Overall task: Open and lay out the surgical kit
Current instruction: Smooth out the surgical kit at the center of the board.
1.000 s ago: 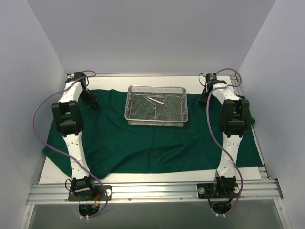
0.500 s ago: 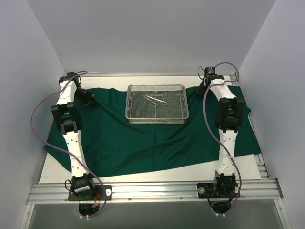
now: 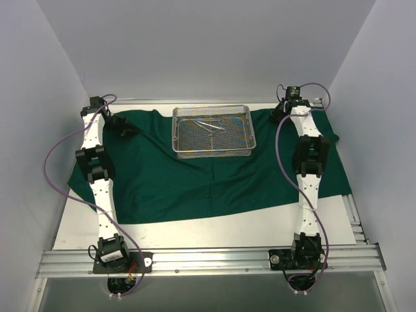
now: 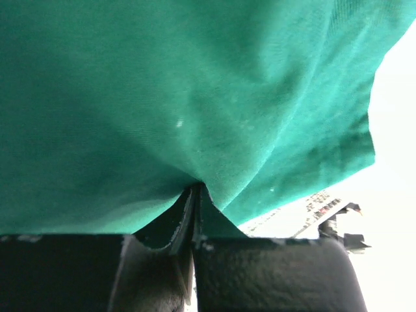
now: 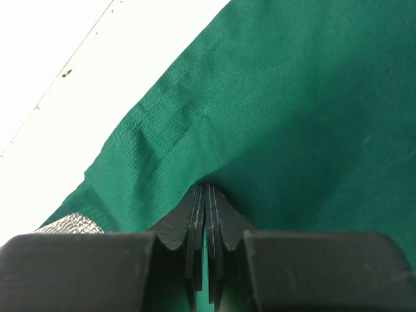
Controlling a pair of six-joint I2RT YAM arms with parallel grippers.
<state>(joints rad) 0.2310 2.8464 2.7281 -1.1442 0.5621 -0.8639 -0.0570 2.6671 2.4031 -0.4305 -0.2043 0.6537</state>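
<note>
The dark green drape [image 3: 195,182] lies spread over the white table, with the silver wire-mesh tray [image 3: 213,151] standing on its far middle. Slim shiny scissor-like instruments [image 3: 209,125] lie inside the tray. My left gripper [image 3: 125,128] is shut on the drape's far left part, pinching the cloth [image 4: 162,117] between its fingertips [image 4: 195,188]. My right gripper [image 3: 279,112] is shut on the drape's far right part, with cloth [image 5: 292,110] bunched at its tips [image 5: 207,187]. Both arms reach far back.
White walls close in the table on the left, back and right. Bare white table [image 3: 214,231] shows in front of the drape. An aluminium rail [image 3: 208,260] with both arm bases runs along the near edge.
Both grippers have moved toward the back wall, dragging the drape and the tray on it farther away. More bare table now shows in front of the drape.
</note>
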